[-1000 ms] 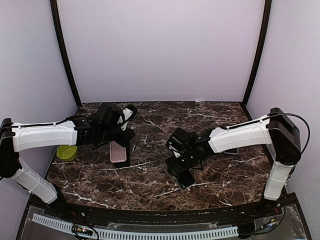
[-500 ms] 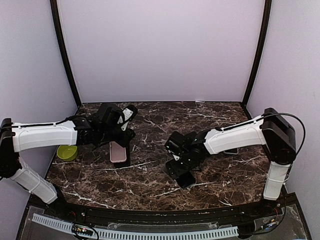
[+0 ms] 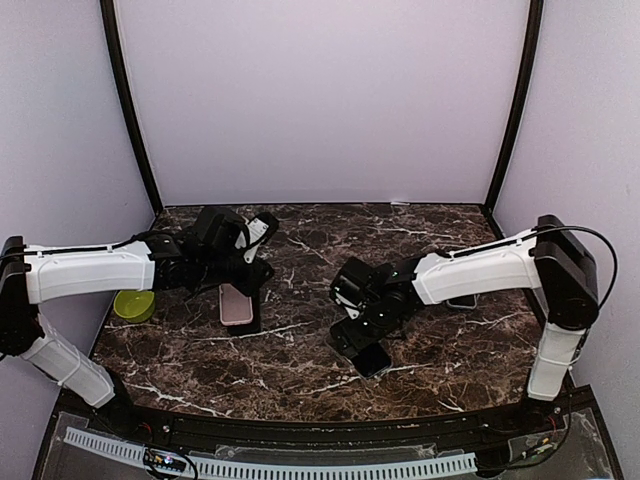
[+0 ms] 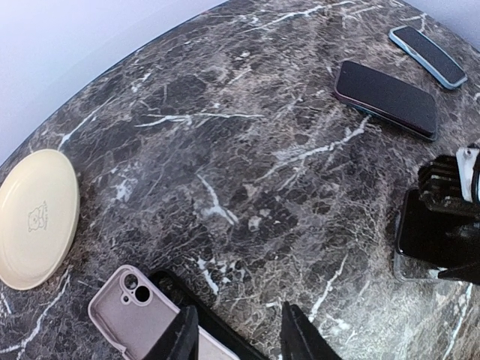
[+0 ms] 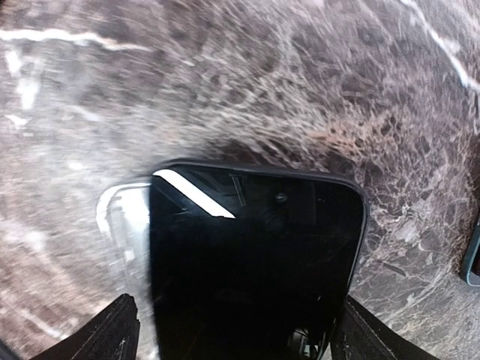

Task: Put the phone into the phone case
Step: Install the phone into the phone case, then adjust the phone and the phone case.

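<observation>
Slanting phone (image 3: 372, 358) runs far-left to near-right.

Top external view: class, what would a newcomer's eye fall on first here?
On the dark marble table, the right gripper hangs over a black phone near the centre front. The left gripper hangs by a pink case, with a yellow-green dish at the left edge.
</observation>
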